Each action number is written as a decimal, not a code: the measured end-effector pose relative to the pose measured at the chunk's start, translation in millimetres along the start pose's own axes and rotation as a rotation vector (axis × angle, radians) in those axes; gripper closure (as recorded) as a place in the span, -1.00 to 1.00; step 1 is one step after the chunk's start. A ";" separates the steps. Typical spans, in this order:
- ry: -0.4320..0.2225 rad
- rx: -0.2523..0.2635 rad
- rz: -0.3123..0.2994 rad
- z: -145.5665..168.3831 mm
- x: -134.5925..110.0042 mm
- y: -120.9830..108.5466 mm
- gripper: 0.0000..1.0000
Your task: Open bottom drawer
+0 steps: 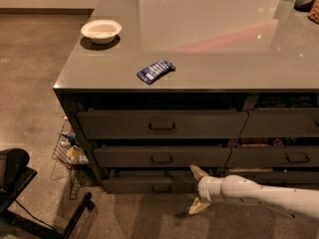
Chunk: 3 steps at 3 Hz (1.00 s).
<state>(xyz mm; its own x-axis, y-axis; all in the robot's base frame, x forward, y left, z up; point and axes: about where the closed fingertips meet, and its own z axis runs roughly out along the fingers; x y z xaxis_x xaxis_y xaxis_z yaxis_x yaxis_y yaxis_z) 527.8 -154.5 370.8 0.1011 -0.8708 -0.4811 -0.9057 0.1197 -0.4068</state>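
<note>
The bottom drawer [144, 184] is the lowest and slimmest of three wide dark grey drawers in the left stack, with a small dark pull [160, 187] at its centre. It stands slightly out from the cabinet, with a dark gap above its front. My gripper [198, 190] is at the drawer's right end, just above the floor, on a white arm coming in from the right. Its two cream fingers are spread apart, one up near the drawer's top edge [198, 172], one lower near the floor [198, 206]. It holds nothing.
Two taller wide drawers [159, 125] sit above it, and a narrower stack [284, 158] lies to the right. On the grey counter [224, 59] are a white bowl [101, 31] and a blue packet [155, 71]. A wire basket [67, 148] and a black chair base [20, 193] stand at the left.
</note>
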 end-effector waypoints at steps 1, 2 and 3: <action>0.017 -0.007 -0.004 0.2 5.2 1.3 -1.00; 0.055 -0.008 -0.011 7.9 6.1 2.6 -1.00; 0.135 -0.026 -0.033 45.9 43.8 -4.6 -1.00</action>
<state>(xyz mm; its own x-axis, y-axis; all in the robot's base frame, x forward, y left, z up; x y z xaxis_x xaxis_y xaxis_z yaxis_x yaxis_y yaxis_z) 555.3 -171.3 315.9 0.0768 -0.9304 -0.3584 -0.9133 0.0786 -0.3997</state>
